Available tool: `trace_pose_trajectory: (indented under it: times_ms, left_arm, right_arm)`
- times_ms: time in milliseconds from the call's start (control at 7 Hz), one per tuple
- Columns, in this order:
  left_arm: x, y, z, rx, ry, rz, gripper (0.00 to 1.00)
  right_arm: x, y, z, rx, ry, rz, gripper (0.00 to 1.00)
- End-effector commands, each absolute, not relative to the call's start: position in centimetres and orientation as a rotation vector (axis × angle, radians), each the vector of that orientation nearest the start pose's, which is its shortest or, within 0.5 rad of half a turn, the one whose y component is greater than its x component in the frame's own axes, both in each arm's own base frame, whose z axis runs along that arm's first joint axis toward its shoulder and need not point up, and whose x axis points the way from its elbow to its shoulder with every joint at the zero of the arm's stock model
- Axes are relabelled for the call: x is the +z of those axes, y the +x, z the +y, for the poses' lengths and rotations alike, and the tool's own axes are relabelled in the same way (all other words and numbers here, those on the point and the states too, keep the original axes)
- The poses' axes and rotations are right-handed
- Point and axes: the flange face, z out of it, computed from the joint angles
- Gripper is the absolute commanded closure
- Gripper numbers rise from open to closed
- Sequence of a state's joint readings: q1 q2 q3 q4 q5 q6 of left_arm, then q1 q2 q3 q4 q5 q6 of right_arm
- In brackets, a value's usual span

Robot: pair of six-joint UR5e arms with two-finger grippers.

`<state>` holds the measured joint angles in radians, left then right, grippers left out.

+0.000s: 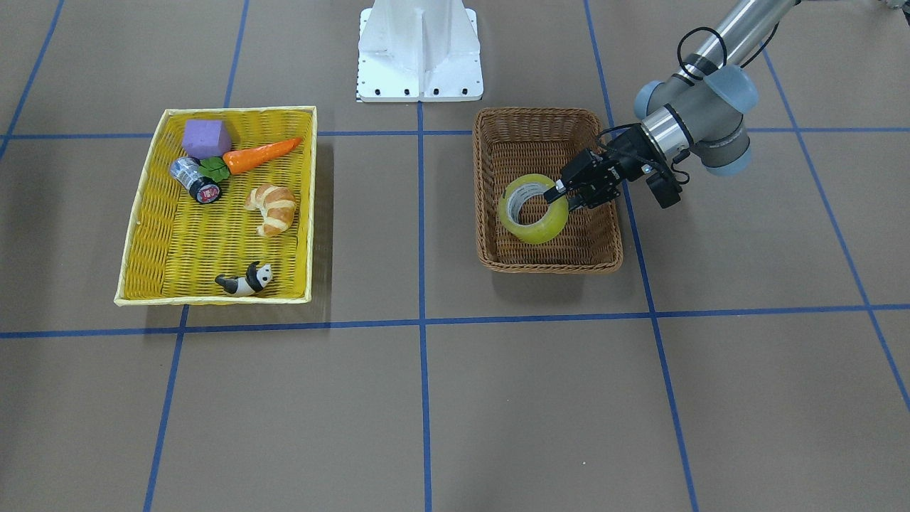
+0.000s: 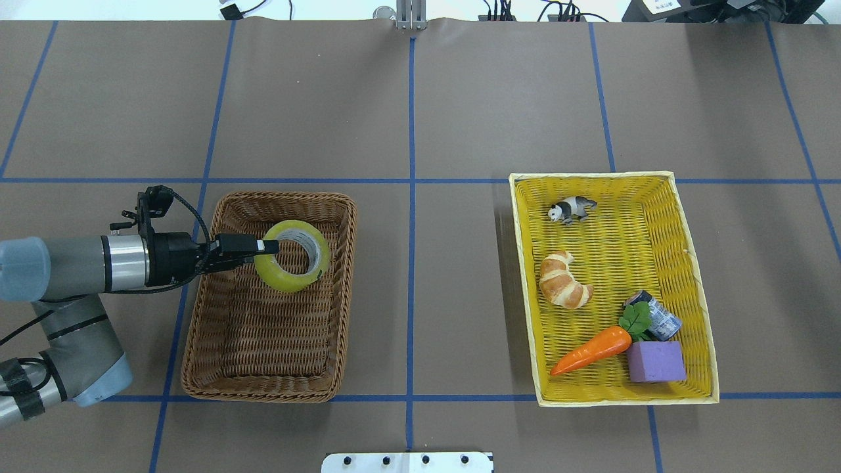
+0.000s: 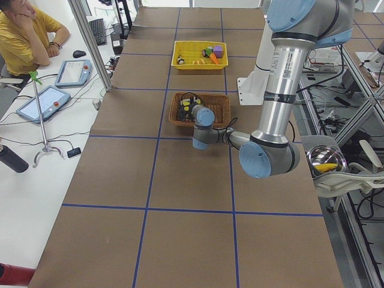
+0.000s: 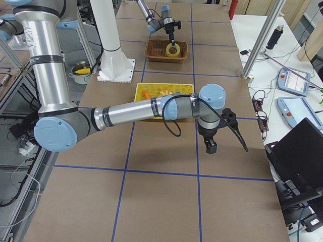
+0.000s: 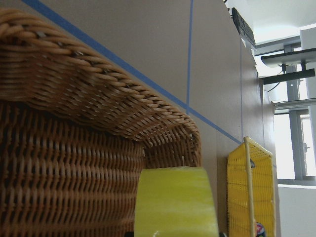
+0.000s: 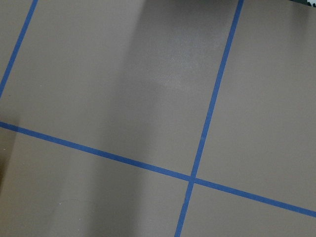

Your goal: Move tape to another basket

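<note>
The tape [image 1: 540, 229] is a yellow ring that hangs tilted inside the brown wicker basket [image 1: 547, 267]. It also shows in the overhead view [image 2: 282, 279] and fills the bottom of the left wrist view [image 5: 175, 202]. My left gripper [image 2: 269, 247] reaches in over the basket's side wall [image 2: 263, 394] and is half open and opening at the ring's wall [image 1: 561, 193]. My right gripper [image 4: 212, 146] shows only in the exterior right view, above bare table in front of the yellow basket; I cannot tell whether it is open or shut.
The yellow basket [image 2: 624, 399] holds a croissant [image 2: 564, 284], a panda [image 2: 571, 209], a carrot [image 2: 591, 350], a purple block [image 2: 656, 361] and a small silver-and-black cylinder [image 2: 660, 318]. The robot's white base [image 1: 419, 50] stands between the baskets. An operator [image 3: 24, 36] sits beside the table.
</note>
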<state>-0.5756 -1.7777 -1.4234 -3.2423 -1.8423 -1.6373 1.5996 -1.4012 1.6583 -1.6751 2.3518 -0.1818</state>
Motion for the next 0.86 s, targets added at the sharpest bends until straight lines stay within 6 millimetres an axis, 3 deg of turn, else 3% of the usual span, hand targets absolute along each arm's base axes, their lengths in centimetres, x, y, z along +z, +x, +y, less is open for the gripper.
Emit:
trace_pose_trajectory:
  times_ms: [0,143,429,571,714]
  left_arm:
    - [44.5,40.4,-39.8,-0.216,0.291,1.699,0.01]
    - [44.3,39.6,-40.6,-0.174,0.373,1.679,0.01]
    - [44.0,35.2,-44.2,-0.175,0.452,1.660,0.01]
    - [41.7,31.3,-46.2,-0.203,0.539,1.684,0.01]
    - [41.6,26.6,-49.4,-0.235,0.634,1.610,0.01]
  right_arm:
    - [53.9,7.9,-55.7,-0.200,0.222,-0.762,0.00]
    - [54.0,8.0,-55.7,-0.198,0.220,-0.760,0.00]
    - [54.0,8.0,-55.8,-0.197,0.219,-0.761,0.00]
    - [54.3,8.0,-55.5,-0.197,0.217,-0.761,0.00]
    - [54.5,8.0,-55.4,-0.195,0.212,-0.755,0.00]
